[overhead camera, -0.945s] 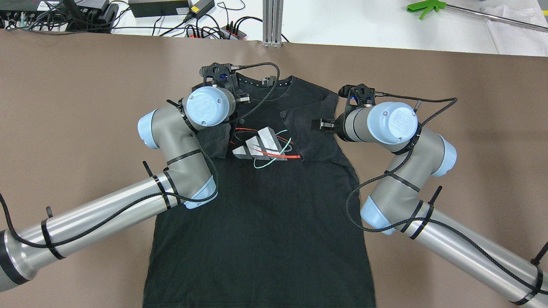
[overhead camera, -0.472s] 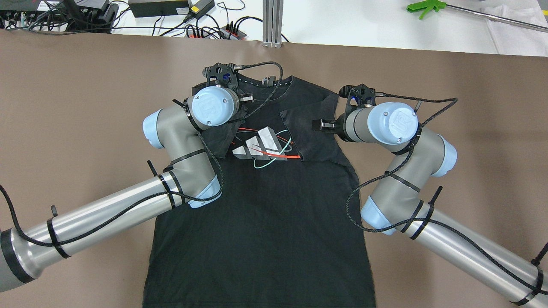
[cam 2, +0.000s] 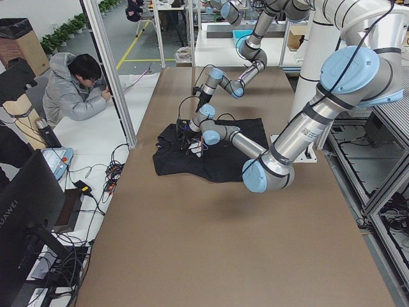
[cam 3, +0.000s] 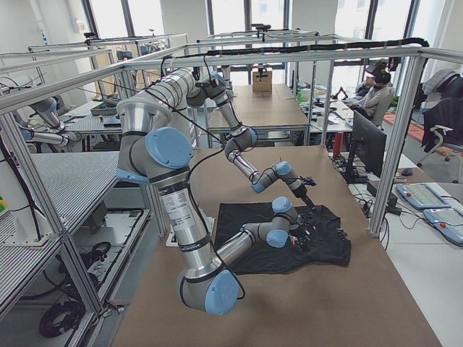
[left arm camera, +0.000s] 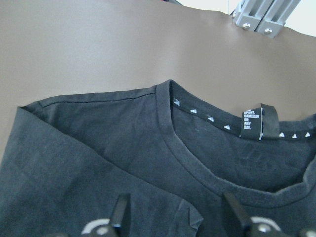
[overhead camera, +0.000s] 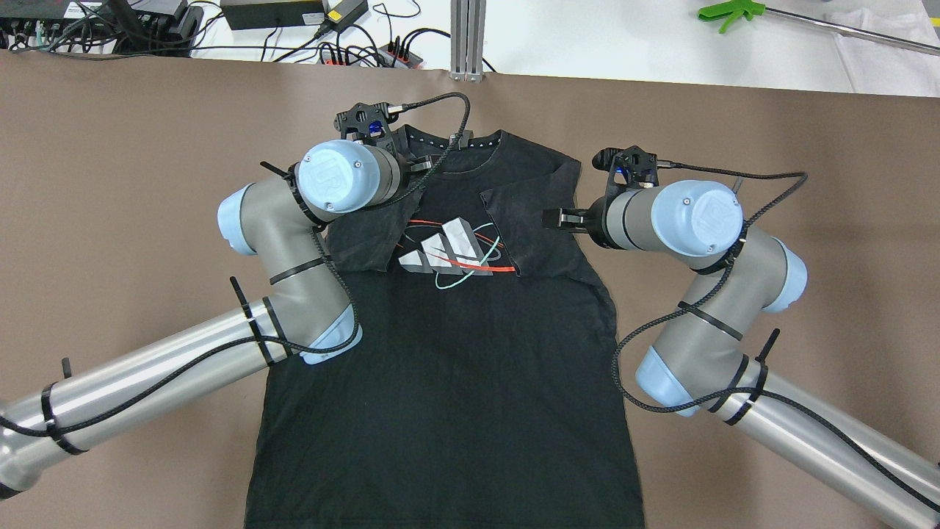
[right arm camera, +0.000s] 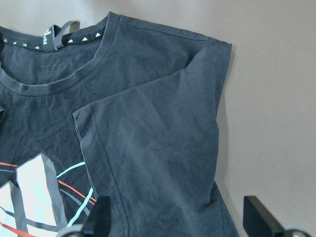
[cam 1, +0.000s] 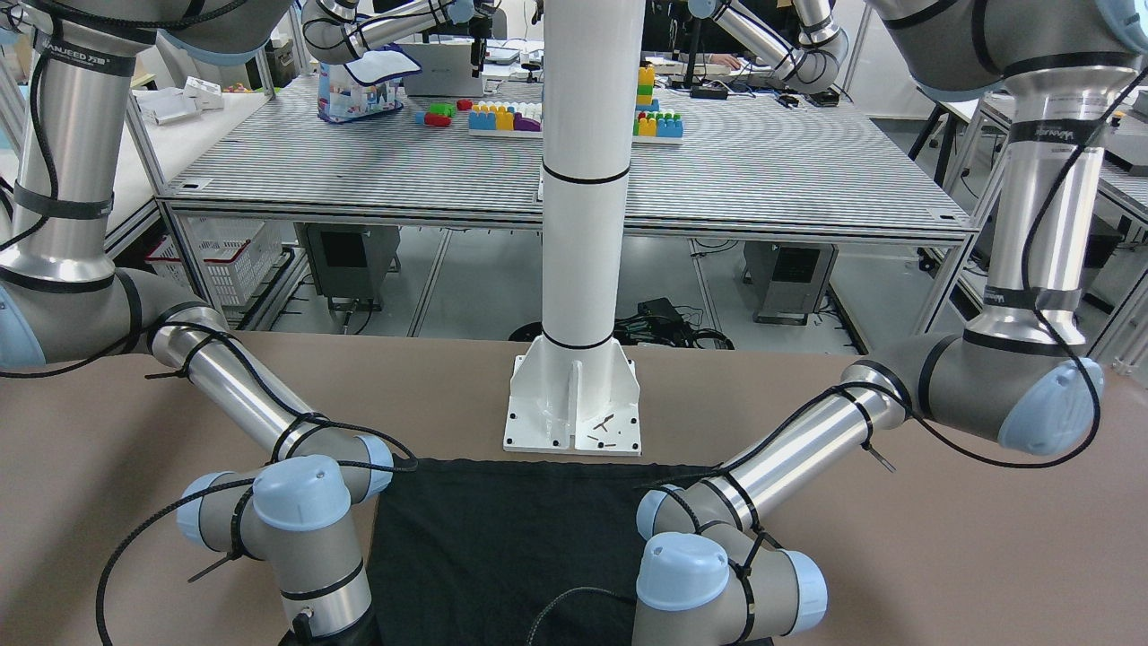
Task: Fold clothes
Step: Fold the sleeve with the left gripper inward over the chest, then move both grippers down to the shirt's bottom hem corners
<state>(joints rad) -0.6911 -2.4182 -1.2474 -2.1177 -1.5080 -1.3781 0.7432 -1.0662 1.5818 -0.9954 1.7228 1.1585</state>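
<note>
The black T-shirt [overhead camera: 440,382] lies flat on the worktop [overhead camera: 132,147] beneath both tools, with each sleeve folded in over the chest print.

Left tool [left arm camera: 177,217]: fingers spread, positioned over the folded sleeve on its side, collar just ahead.

Right tool [right arm camera: 180,222]: fingers spread, positioned over the other folded sleeve.

Since the earlier frame both wrists have shifted outward. The T-shirt is unchanged.

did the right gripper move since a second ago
Yes. In the overhead view the right gripper has shifted toward the view's right, away from the printed logo on the black shirt.
</note>
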